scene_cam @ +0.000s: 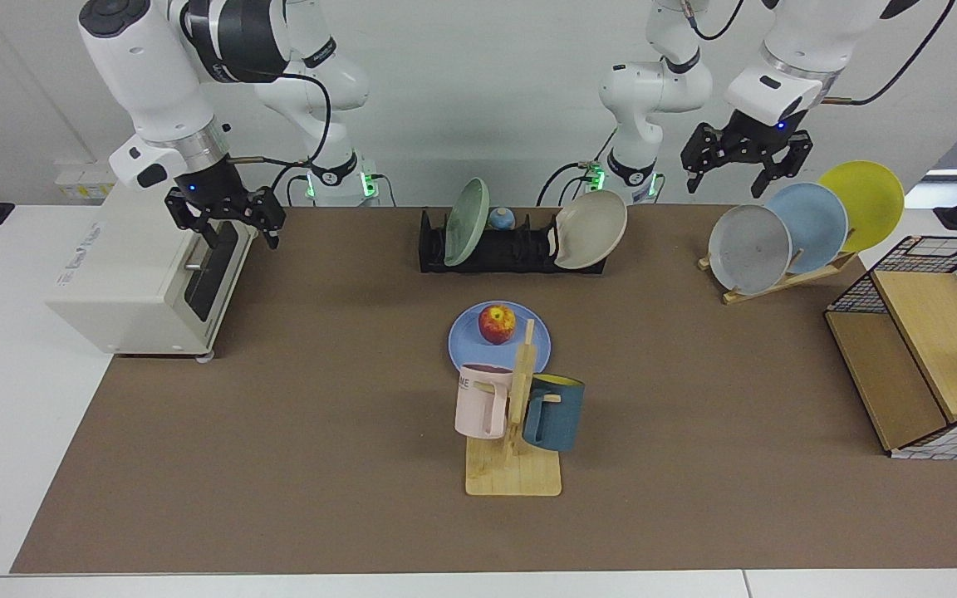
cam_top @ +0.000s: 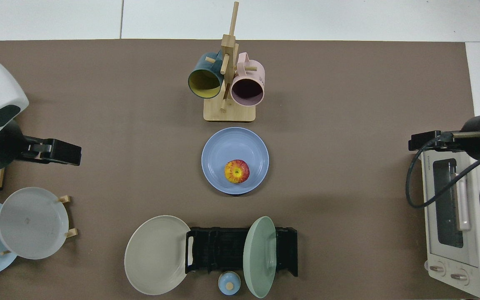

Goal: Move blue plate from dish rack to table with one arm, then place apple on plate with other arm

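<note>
Now the right gripper (scene_cam: 226,226) hangs with jaws open and empty above the toaster oven (scene_cam: 146,257), well apart from the apple (scene_cam: 497,323) lying on the blue plate (scene_cam: 468,340) mid-worktop (scene_cam: 279,432), and the left gripper (scene_cam: 746,166), jaws open too, waits over the wooden plate rack (scene_cam: 786,278).

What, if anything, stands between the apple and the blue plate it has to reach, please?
Nothing: the apple already lies on the blue plate, flat on the table. The right gripper hangs open over the toaster oven; the left gripper waits, open, above the wooden plate rack.
</note>
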`<state>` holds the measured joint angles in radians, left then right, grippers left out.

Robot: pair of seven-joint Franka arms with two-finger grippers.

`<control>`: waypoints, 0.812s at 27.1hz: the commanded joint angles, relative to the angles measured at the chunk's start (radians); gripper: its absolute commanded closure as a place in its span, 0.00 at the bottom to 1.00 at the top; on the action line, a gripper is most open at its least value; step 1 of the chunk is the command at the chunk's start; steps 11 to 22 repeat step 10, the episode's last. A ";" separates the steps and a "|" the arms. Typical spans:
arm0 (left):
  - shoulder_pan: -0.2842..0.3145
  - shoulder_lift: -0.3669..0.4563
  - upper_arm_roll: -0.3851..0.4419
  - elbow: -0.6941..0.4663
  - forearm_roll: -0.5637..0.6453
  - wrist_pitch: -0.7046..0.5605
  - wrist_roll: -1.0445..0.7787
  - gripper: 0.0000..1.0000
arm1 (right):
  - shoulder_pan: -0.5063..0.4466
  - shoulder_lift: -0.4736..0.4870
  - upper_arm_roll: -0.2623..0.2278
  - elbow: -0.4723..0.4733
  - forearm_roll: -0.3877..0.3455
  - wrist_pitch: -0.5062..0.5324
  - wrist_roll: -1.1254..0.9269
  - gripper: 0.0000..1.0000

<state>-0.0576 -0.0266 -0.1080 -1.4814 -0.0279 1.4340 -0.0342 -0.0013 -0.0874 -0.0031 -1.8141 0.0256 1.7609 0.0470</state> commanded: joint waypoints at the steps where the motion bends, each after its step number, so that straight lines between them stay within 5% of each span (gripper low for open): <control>1: 0.004 -0.001 0.002 0.018 -0.001 -0.026 0.007 0.00 | 0.000 0.011 0.008 0.019 -0.043 -0.012 -0.013 0.00; 22: 0.004 -0.001 0.002 0.018 -0.001 -0.027 0.007 0.00 | 0.001 0.003 0.014 0.012 -0.035 -0.005 0.021 0.00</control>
